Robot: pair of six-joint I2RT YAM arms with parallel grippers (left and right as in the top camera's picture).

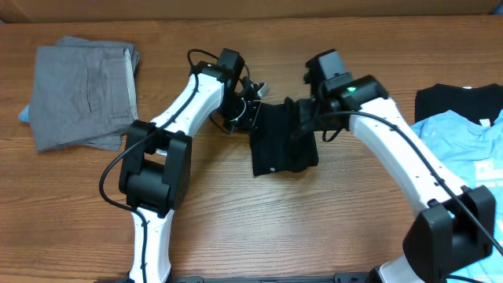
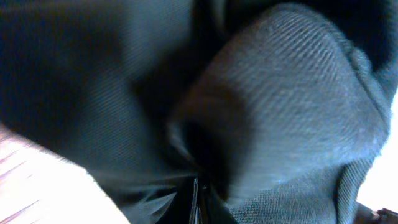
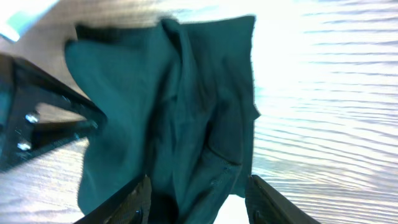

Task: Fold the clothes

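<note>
Clothes of soft fabric lie across the wooden tabletop (image 1: 314,228): at the far left a folded grey pile (image 1: 82,94), and in the middle a plain black short-sleeved T-shirt (image 1: 281,145), half-folded into a narrow panel. The left tool (image 1: 245,110) presses against its upper left edge. Black knit fills that wrist view, so I cannot tell whether it is clenched. The right tool (image 1: 302,118) straddles the upper right edge with its fingers (image 3: 138,199) spread, released. Further right lie a second black shirt (image 1: 452,98) and a light blue T-shirt (image 1: 464,145). The middle shirt looks light and limp, likely to slump and crease, so pinching doubled edges at both corners together should serve best
</note>
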